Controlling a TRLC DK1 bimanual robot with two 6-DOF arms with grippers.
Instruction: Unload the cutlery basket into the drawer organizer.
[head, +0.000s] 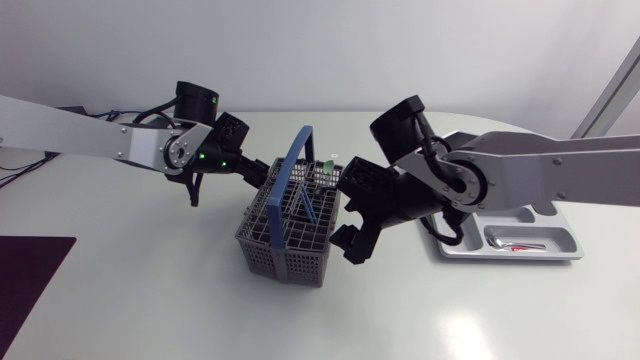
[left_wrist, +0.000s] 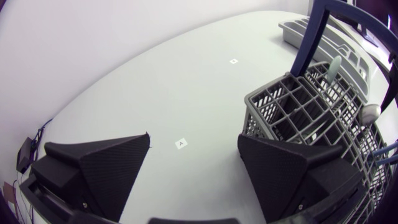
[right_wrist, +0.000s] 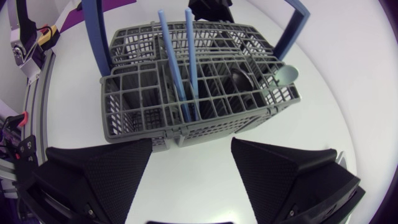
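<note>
- Step in hand, as a judgement: early in the unloading, between picks, with nothing gripped.
- Cutlery basket (head: 275, 255) standing mid-bench (head: 150, 300), well apart from the drawer organizer (head: 557, 233) at the right side.
- Left hand (left_wrist: 194, 140) spread wide and empty, 1 finger just beside a basket corner. Contact impossible to judge.
- Right hand (right_wrist: 191, 142) also wide and empty, just short of the basket wall.
- Next move, probably: centring 1 hand over a single piece, perhaps 1 of the 2 blue sticks (right_wrist: 191, 62) standing tallest. Then closing on it and lifting straight up, clear of the grid and the blue carry handle (head: 297, 165).
- Seen only from the head view: 1 spoon (head: 515, 243) already lying in the organizer.
- Seen from all 3 views: a pale spoon (right_wrist: 286, 74) leaning at the basket's rim.
</note>
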